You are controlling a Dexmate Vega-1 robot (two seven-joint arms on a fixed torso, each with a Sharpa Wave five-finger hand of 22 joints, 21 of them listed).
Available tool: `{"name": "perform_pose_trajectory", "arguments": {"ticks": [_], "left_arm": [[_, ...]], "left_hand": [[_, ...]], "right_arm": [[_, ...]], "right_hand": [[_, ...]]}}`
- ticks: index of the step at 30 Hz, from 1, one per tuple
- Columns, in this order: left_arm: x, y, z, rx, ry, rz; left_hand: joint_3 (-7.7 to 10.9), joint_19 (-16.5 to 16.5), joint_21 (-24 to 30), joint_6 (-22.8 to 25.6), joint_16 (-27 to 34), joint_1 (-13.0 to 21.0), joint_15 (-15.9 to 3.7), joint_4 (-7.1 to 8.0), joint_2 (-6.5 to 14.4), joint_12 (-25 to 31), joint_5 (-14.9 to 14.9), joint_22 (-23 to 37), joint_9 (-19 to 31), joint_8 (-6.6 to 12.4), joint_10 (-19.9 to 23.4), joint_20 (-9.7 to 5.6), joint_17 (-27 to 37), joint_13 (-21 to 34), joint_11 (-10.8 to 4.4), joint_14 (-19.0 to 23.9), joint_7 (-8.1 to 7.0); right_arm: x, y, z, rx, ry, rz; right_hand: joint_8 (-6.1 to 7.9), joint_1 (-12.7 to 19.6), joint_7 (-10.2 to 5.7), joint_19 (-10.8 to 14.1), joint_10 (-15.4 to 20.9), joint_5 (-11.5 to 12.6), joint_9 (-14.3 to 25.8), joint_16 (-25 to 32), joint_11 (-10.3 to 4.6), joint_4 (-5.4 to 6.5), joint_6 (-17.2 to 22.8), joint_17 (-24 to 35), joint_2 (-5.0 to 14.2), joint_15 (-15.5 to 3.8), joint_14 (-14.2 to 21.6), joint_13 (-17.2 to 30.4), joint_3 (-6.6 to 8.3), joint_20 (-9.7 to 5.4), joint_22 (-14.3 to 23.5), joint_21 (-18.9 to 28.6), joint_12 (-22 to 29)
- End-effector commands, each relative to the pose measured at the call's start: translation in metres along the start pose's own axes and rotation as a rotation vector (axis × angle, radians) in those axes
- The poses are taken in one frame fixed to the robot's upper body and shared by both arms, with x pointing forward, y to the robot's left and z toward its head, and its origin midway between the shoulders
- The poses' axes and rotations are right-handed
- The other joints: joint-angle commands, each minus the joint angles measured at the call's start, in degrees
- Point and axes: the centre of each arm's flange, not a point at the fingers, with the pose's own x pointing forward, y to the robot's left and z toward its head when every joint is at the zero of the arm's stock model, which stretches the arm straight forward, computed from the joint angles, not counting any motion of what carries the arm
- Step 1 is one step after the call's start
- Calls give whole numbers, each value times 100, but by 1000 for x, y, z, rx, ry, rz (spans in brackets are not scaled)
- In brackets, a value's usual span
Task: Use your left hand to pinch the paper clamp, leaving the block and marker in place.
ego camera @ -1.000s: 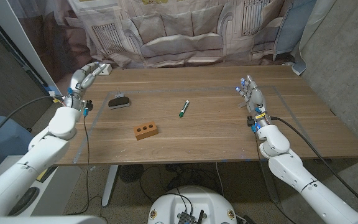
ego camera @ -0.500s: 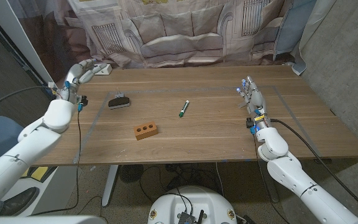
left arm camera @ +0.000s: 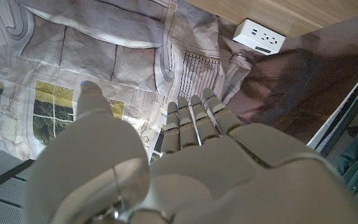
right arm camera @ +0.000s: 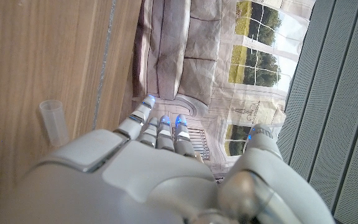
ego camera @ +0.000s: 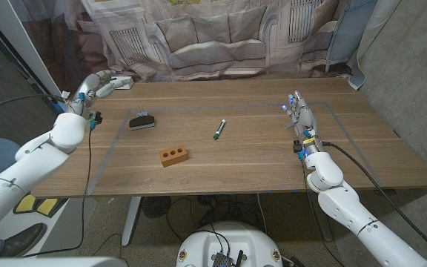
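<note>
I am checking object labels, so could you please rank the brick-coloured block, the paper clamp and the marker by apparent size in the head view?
1. The block, largest.
2. The paper clamp, a little smaller; it lies farther from the camera, so the gap is unsure.
3. The marker, thinnest and smallest in area.

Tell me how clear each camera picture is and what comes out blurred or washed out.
Head view: even soft light, sharp; the clamp, block and marker read clearly with faint shadows. Left wrist view: the left hand looms large and pale, slightly soft. Right wrist view: the right hand is soft, the table grain sharper.
</note>
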Motion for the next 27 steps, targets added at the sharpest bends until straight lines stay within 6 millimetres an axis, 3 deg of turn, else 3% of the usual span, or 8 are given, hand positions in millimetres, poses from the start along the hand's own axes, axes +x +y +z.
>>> {"name": "perform_pose_trajectory", "arguments": {"ticks": [1,2,6,9,14,27], "left_arm": [[5,5,3,115,59,-16],[6,5,4,121,64,-17],[10,4,5,155,84,-32],[14,4,5,179,94,-50],[20,8,8,222,106,-74],[31,18,23,420,135,-161]], "left_hand": [[51,-320,-74,-6,-61,154,4,-6,-18,-30,21,27,24,-57,39,248,9,32,-133,-295,-153],[62,-452,-96,3,-56,177,9,4,-30,-39,24,28,25,-62,51,284,9,34,-235,-369,-180],[100,-902,-135,103,-38,233,-26,33,-50,-54,28,29,27,-51,111,441,11,37,-387,-556,-336],[129,-1175,-152,120,-21,268,-34,43,-40,-64,26,28,27,-60,132,513,11,38,-434,-610,-395],[170,-1283,-101,227,7,322,-35,45,-28,-53,22,27,27,-37,232,548,10,37,-694,-625,-529],[224,-1300,-56,115,18,437,-63,15,-38,-112,35,23,28,-97,163,591,9,36,-745,-637,-627]], "right_arm": [[-2,-3,2,3,-3,-20],[-3,-3,2,-4,-4,-16],[-5,-2,1,3,0,-24],[-7,-1,1,4,-1,-25],[-10,0,1,5,-3,-32],[-17,4,-1,6,-6,-40]], "right_hand": [[-10,59,-17,-5,46,-13,16,24,13,-36,-1,6,-6,54,22,7,1,32,16,-16,22],[-10,59,-19,-10,47,-13,16,23,16,-36,-1,6,-6,55,21,7,1,34,16,-18,22],[-8,59,-27,-23,48,-14,16,20,13,-36,10,7,-5,65,15,7,-1,43,17,-24,21],[-9,58,-33,-27,46,-15,16,19,22,-35,11,7,-5,65,14,8,-2,43,17,-25,19],[-9,56,-36,-38,48,-16,16,18,19,-34,15,9,-5,68,14,8,-5,54,18,-29,18],[-13,52,-46,-49,51,-18,17,15,14,-32,18,11,-5,69,13,10,-12,63,19,-33,15]]}}
